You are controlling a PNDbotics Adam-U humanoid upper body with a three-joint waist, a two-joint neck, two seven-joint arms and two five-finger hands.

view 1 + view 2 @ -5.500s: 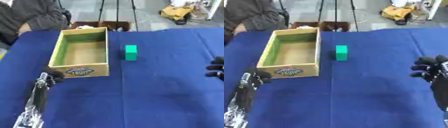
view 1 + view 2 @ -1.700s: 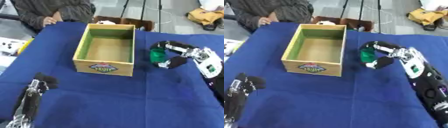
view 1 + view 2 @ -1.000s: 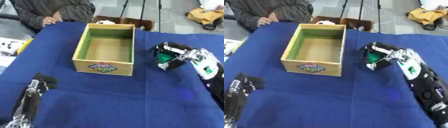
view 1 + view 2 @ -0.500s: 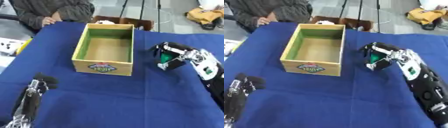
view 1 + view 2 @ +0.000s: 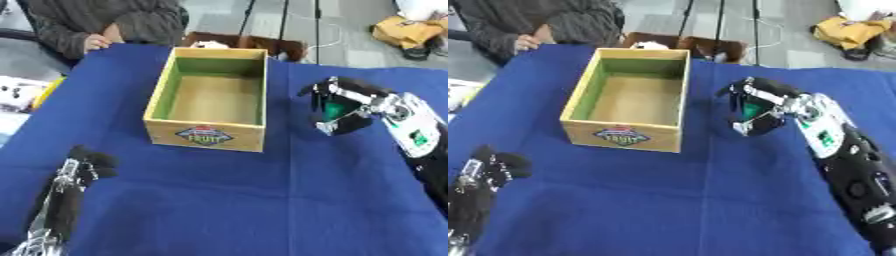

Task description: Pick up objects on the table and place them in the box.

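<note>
Taking the wooden box (image 5: 213,102) as the landmark and reading from the left: the left hand (image 5: 87,163) sits well to the box's near-left, down toward the lower left corner of the blue table (image 5: 227,200), its fingers curled on nothing and idle. The box itself stands open-topped, its long axis running away from the robot, with a printed label on the near wall and, as far as can be seen, nothing inside it. To the box's right, just past its right wall and about level with the near half of it, the right hand (image 5: 761,111) has its fingers and thumb curled round the green block (image 5: 333,108); only a patch of green shows between the dark fingers, so how the block's own long axis lies cannot be told. Whether the block is clear of the cloth or resting on it also cannot be told. The relation that matters for the coming move is this: the held block lies to the right of the box, near but apart from it, so by my judgement the carry must go leftward and up over the right wall before the fingers open above the interior. The right arm is plainly the nearer one for that; the left is far off and not placed to help.
</note>
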